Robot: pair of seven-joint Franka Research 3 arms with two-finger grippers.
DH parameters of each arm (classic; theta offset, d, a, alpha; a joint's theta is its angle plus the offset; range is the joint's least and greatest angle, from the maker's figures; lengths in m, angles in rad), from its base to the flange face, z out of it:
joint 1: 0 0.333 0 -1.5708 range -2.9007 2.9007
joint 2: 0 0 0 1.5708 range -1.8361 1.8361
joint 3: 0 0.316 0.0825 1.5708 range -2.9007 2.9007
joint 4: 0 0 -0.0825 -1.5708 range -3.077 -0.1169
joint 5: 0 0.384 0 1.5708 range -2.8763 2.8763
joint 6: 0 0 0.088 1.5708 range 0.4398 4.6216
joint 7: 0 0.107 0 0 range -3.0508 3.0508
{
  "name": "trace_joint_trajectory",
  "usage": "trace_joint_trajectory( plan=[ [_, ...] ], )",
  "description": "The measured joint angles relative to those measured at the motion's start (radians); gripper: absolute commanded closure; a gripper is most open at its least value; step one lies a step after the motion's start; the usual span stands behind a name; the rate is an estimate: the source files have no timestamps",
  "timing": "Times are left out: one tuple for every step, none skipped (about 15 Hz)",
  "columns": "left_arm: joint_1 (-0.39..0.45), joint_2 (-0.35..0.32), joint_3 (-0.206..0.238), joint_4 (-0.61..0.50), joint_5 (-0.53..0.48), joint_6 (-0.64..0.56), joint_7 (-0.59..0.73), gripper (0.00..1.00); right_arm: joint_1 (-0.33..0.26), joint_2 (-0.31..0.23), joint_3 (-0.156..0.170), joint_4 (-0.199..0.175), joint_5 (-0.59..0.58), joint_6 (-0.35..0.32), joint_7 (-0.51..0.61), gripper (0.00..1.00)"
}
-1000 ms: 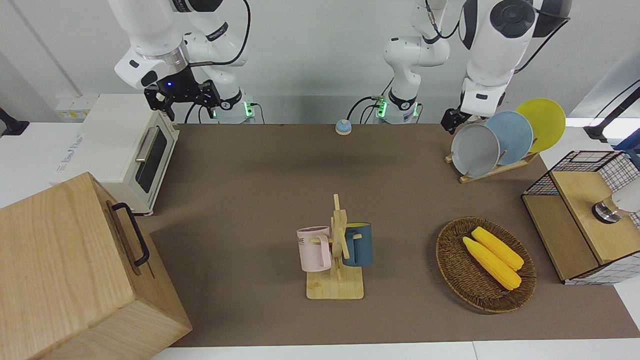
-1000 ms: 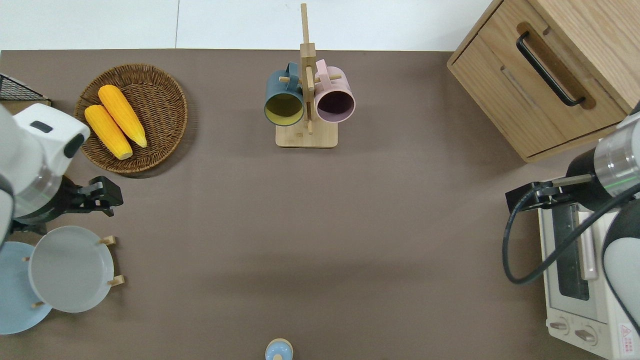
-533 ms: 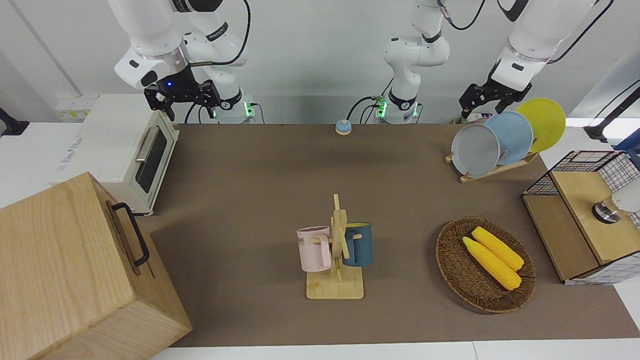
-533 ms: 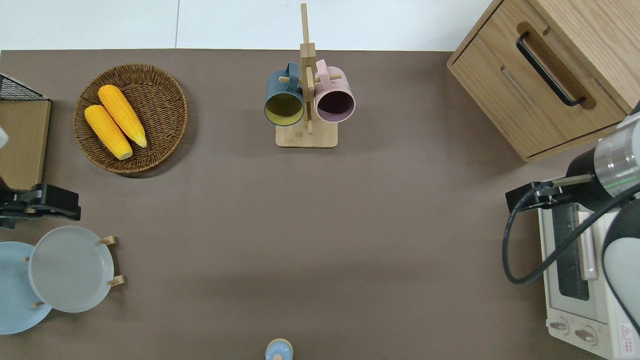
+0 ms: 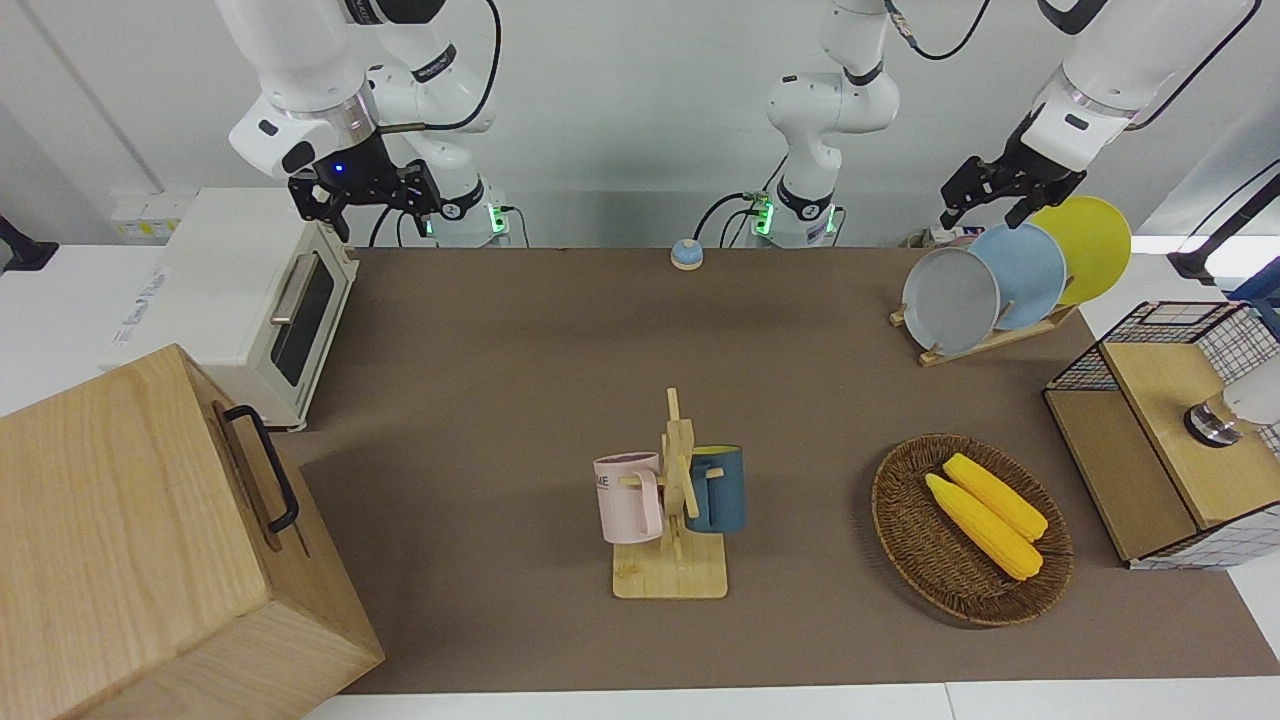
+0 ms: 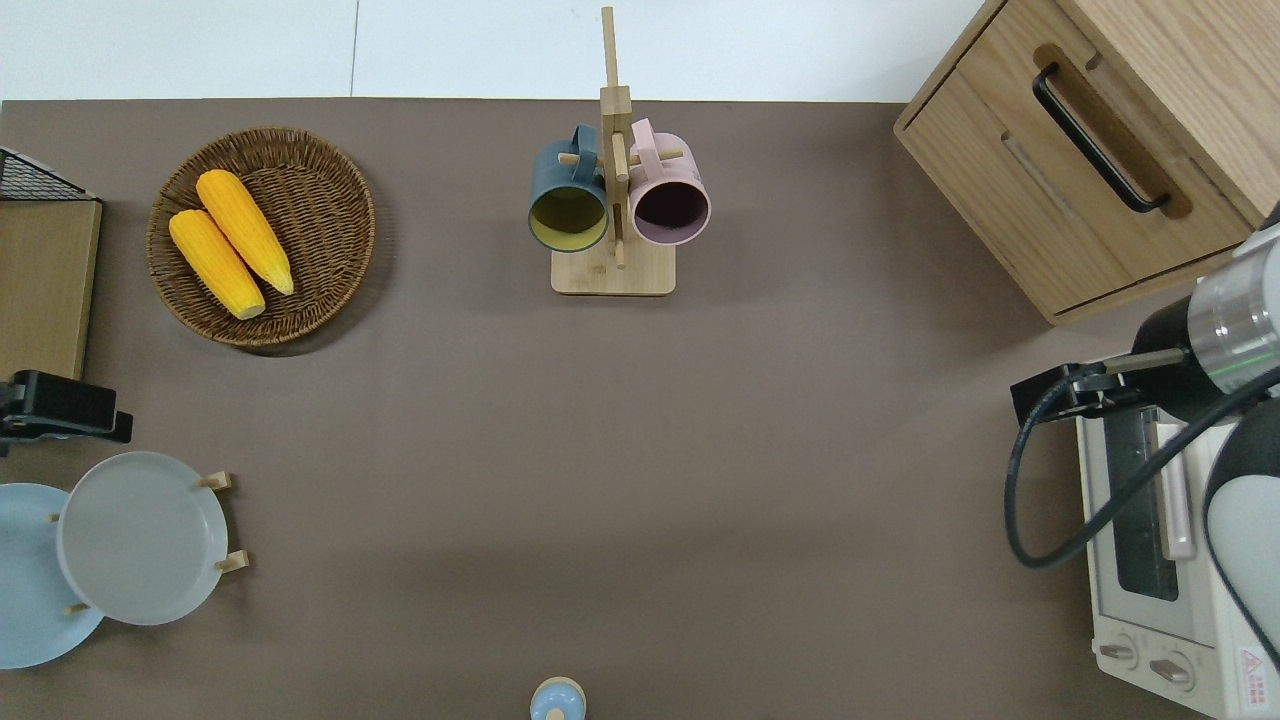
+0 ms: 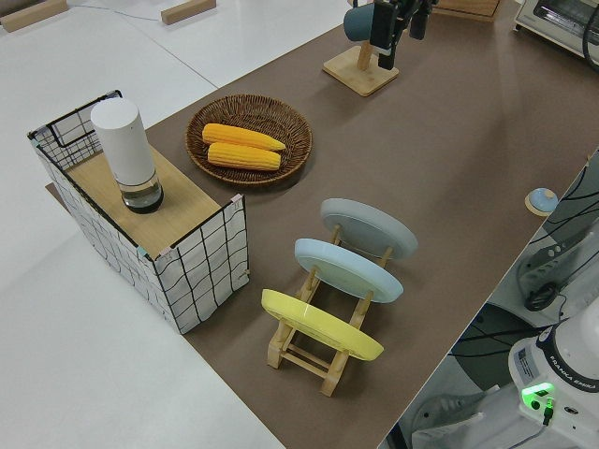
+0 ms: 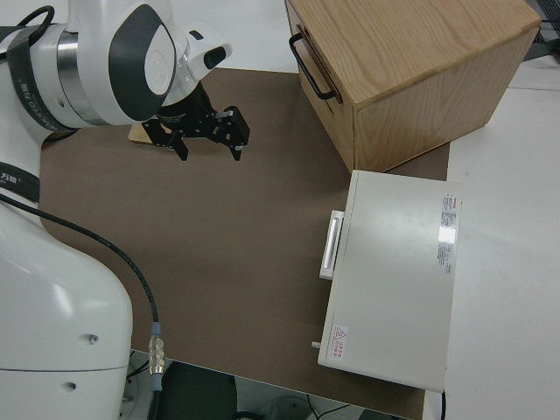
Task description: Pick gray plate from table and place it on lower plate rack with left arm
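At rack, gray plate [image 5: 950, 300] sits slotted, tilted, in the lower plate rack [image 5: 985, 340] at the left arm's table end. Left gripper [image 5: 1000, 195] hangs above, fingers apart, empty. Placing looks done; next probably clear away and park. Smooth round rimmed plate, pegged light wood rails. Right arm parked.

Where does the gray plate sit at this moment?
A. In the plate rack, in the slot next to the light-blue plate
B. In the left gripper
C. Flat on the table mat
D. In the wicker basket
A: the gray plate stands in the plate rack, beside the light-blue plate, and the left gripper is apart from it.
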Motion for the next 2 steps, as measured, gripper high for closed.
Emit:
trace_joint_trajectory(
  plan=[
    [0.000, 0.000, 0.001, 0.000, 0.000, 0.000, -0.003, 0.00, 0.000, 0.000, 0.000, 0.000, 0.000, 0.000, 0.000, 0.017],
    [0.000, 0.000, 0.003, 0.001, 0.000, 0.001, -0.013, 0.00, 0.000, 0.000, 0.000, 0.000, 0.000, 0.000, 0.000, 0.017]
  ],
)
